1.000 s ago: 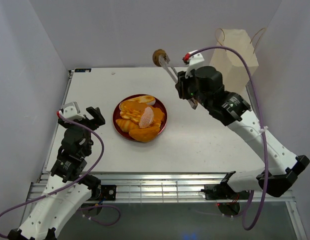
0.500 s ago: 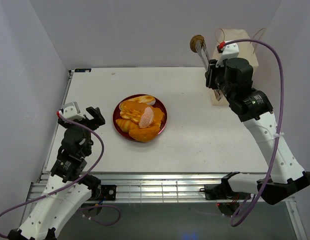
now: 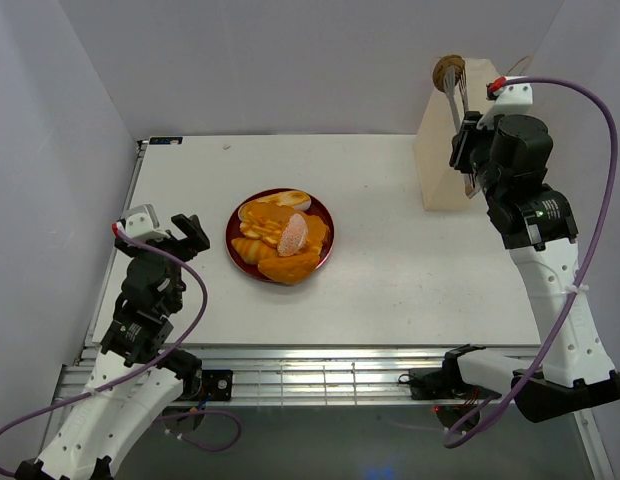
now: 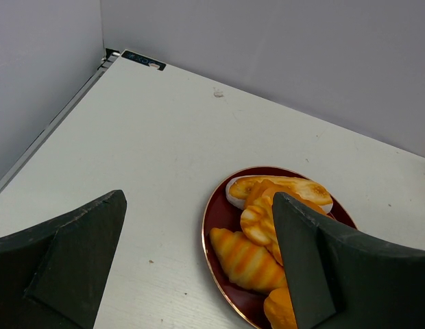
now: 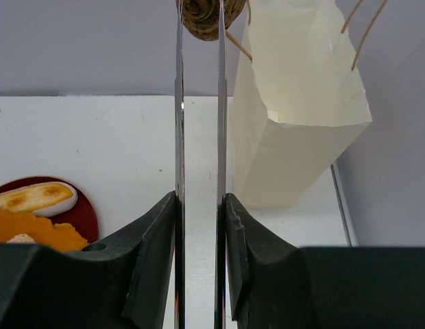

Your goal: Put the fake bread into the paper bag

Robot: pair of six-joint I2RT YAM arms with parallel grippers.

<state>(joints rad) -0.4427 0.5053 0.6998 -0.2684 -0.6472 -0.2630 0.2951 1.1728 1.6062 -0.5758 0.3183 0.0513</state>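
A: Near edge first. What is the left end effector [image 4: 199,264] doing?

B: It hangs over the worktop [image 3: 410,290] on the left side, with its jaws spread wide and nothing between them. It is apart from the dark red plate [image 3: 231,240].

A: What is on the plate?

B: A pile of fake breads [image 3: 280,240], glossy orange to tan. The left wrist view picks out a striped croissant [image 4: 243,257] at the near rim and a long loaf [image 4: 277,188] at the far rim. A pale pinkish slice [image 3: 293,235] lies on top of the pile.

A: Right side?

B: The right end effector [image 5: 199,267] is raised high, well right of the plate. It is clamped on the handle end of slim metal tongs [image 5: 179,137]. The two blades run up and away, close together.

A: And at their tips?

B: The brown bun [image 3: 449,70] is pinched between the tips, off the worktop, level with the top of the paper bag [image 3: 440,160]. The bag stands upright at the far right corner with its mouth open. The bun sits at the left upper edge of the bag. I cannot tell whether it is fully over the opening.
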